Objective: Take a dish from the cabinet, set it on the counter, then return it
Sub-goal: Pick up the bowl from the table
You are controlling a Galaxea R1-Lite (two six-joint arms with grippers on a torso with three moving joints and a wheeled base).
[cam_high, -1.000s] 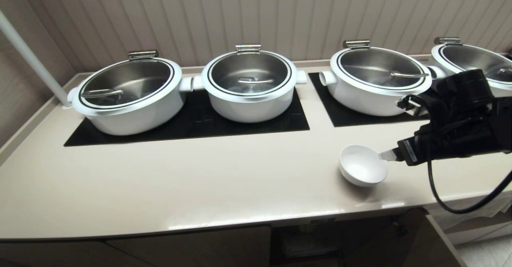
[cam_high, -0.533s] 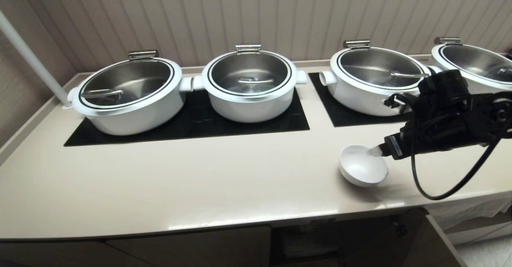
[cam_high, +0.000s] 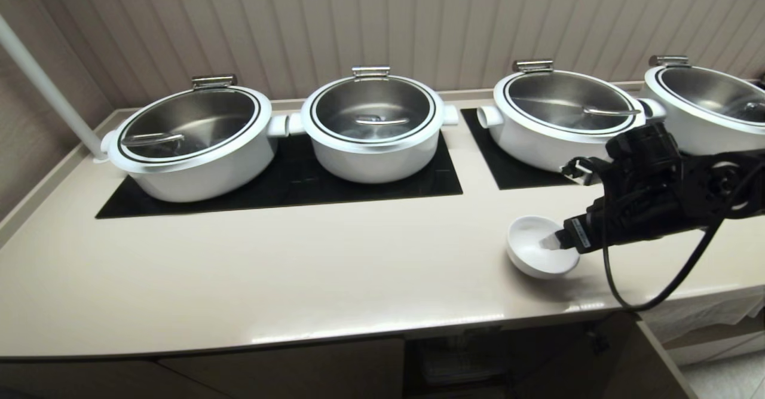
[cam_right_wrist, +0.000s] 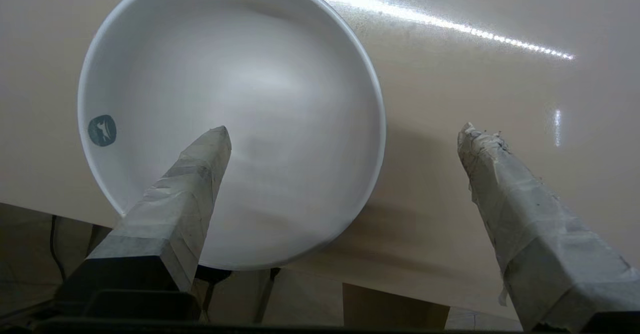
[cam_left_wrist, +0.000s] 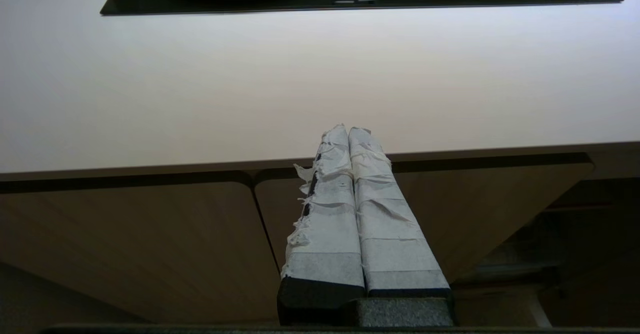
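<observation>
**Near the counter's front edge: bowl down, right gripper spread wide**

On the counter (cam_high: 334, 267), close to its front edge and toward the right end, sits the dish (cam_high: 534, 257), a small white bowl, upright w/ its mouth up. Nothing is inside it except a small grey-blue round mark on the inner wall, seen in the right wrist view.

Right gripper (cam_right_wrist: 345, 134) is at the bowl, reaching in from the right side, fingers spread wide apart & gripping nothing. 1 taped finger (cam_right_wrist: 200, 169) is over the bowl's inside; the other taped finger (cam_right_wrist: 505, 184) is outside the rim, over bare counter, w/ the rim's near side between the 2. Can't tell if the inner finger touches the bowl. A black cable loops down from the arm past the counter's front edge.

Left gripper (cam_left_wrist: 347, 139) is parked low in front of the counter edge, its 2 taped fingers pressed together, empty, pointing nearly level, forward over the counter's edge. An open, dark compartment shows under the counter's right part.

Along the back edge stand 4 big white pots (cam_high: 373, 130) w/ clear glass lids, on 2 black glass panels (cam_high: 287, 187) set into the top. The bowl is on plain counter in front of the 2nd panel, well apart from the pots. A white pole (cam_high: 48, 88) rises at the back left corner.
</observation>
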